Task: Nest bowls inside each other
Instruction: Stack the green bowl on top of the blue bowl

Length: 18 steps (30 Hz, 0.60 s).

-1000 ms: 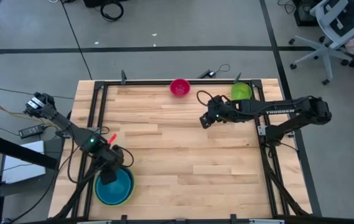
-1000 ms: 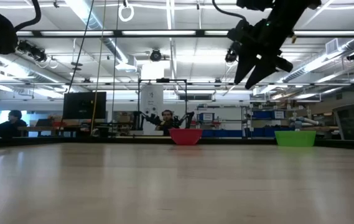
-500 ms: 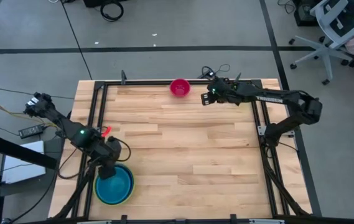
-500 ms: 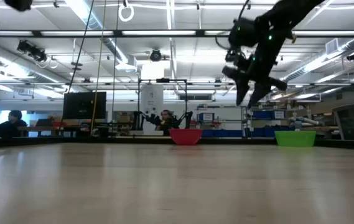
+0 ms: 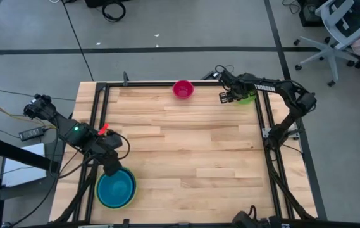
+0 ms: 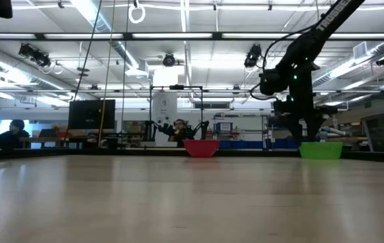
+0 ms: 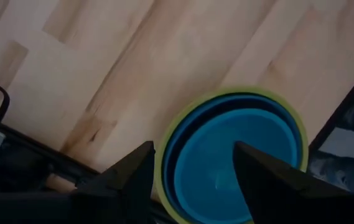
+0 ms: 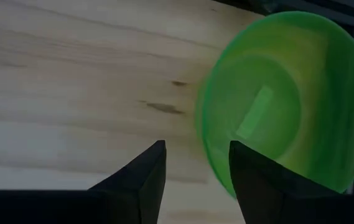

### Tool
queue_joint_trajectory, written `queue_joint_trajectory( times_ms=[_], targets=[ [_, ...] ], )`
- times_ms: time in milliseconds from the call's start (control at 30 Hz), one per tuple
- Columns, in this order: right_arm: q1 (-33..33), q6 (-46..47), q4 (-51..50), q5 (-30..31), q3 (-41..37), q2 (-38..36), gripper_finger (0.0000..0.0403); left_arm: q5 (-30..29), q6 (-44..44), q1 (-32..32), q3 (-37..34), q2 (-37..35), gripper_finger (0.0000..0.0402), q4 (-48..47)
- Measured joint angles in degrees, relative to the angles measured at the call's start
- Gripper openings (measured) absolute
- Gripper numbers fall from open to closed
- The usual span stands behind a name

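Near the table's near left corner stands a stack of nested bowls (image 5: 116,189): a lime green rim (image 7: 164,146) around light blue and teal ones (image 7: 239,155). My left gripper (image 7: 195,183) hangs open above the stack's far side, touching nothing. A magenta-pink bowl (image 5: 183,88) rests on its base at the far edge. A small green bowl (image 8: 282,106) stands at the far right corner. My right gripper (image 8: 195,180) is closing low at its left rim, fingers pointing down, the rim between them.
A black metal frame (image 5: 99,126) runs around the wooden tabletop (image 5: 192,145). Cables (image 5: 214,74) lie at the far edge between the pink and green bowls. The middle of the table is bare wood. An office chair (image 5: 338,31) stands beyond the far right corner.
My left gripper has risen from the bowl stack and drawn slightly toward the far edge; the stack has stayed put. My right gripper has swung from above the table's middle right toward the far right corner and sunk toward the small green bowl.
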Motion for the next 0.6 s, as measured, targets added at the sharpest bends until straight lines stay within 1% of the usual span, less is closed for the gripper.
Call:
queue_joint_trajectory(
  times_ms=[100, 200, 300, 400, 433, 500, 600],
  targets=[
    [-0.9, -1.7, 0.2, 1.6, 0.0, 1.8, 0.0170, -0.3, 0.1, 0.0, 0.0, 0.0, 0.0219, -0.2],
    [-1.4, -3.9, 0.6, 1.7, 0.0, 3.2, 0.0144, -0.8, 1.0, 0.0, 0.0, 0.0, 0.0219, -0.5],
    [-1.2, -5.7, 0.6, 0.3, 0.0, 3.7, 0.0093, -1.4, 2.5, 0.2, 0.0, 0.0, 0.0219, -0.9],
    [0.2, -8.5, 1.2, -1.3, 0.0, 3.4, 0.0025, -2.7, 3.7, 1.5, 0.0, 0.0, 0.0219, -1.5],
    [1.1, -9.8, 1.8, -1.6, 0.0, 2.9, 0.0015, -3.8, 3.9, 2.2, 0.0, 0.0, 0.0219, -2.0],
    [3.4, -11.7, 3.5, -2.6, 0.0, 1.4, 0.0017, -6.3, 4.5, 3.8, 0.0, 0.0, 0.0219, -3.3],
    [7.6, -12.5, 3.8, -4.8, 0.0, -1.4, 0.0023, -9.3, 7.7, 7.4, 0.0, 0.0, 0.0219, -3.5]
  ],
)
